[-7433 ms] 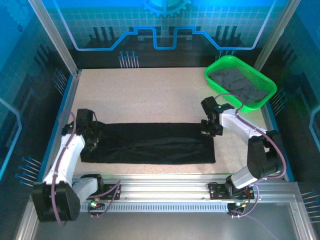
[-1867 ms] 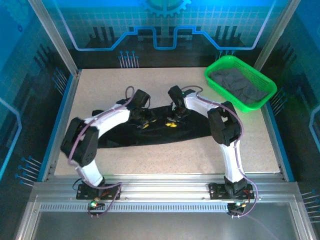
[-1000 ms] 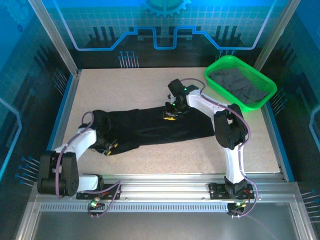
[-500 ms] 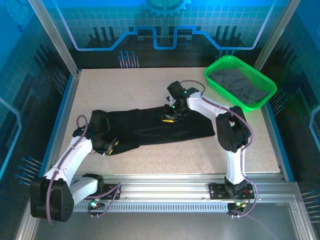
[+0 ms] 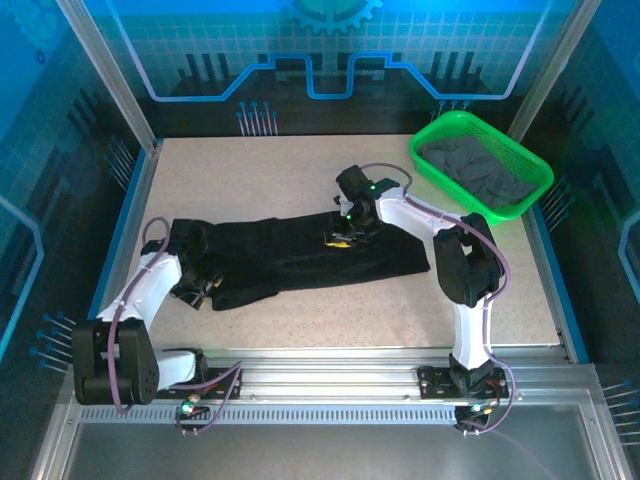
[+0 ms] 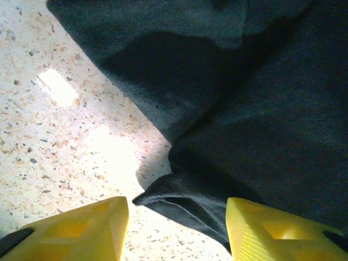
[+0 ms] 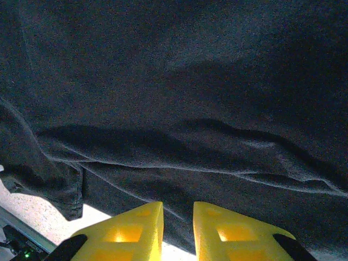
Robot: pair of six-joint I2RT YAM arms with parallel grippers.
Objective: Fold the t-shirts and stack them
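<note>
Top external view showed us the biggest thing first: the speckled table (image 5: 300, 170). The green basket (image 5: 438, 130) sat at its far right corner, and we used that basket to say where everything else was.

The black t-shirt (image 5: 300, 255) was the next biggest thing. It lay on the table as a long, wrinkly strip, to the left of the basket and closer to the arm bases, well apart from it. One end of the strip was on the basket's side and the other end was far away from it. Inside the basket we saw dark grey t-shirts (image 5: 480, 170) in a crumpled heap.

The right arm (image 5: 420, 215) reached over the end of the strip nearer the basket. The left arm (image 5: 145, 290) was on the side far from the basket.

The right gripper (image 5: 342, 235) was above the black t-shirt, near the basket and to its left. In the right wrist view its yellow fingers (image 7: 130, 228) were almost together, with only a thin gap. Dark cloth lay just past the tips. We could not tell if any cloth was pinched.

The left gripper (image 5: 205, 290) was at the end of the strip farthest from the basket. In the left wrist view its yellow fingers (image 6: 76, 228) stood wide apart and held nothing. A small folded corner of the cloth lay between them.
</note>
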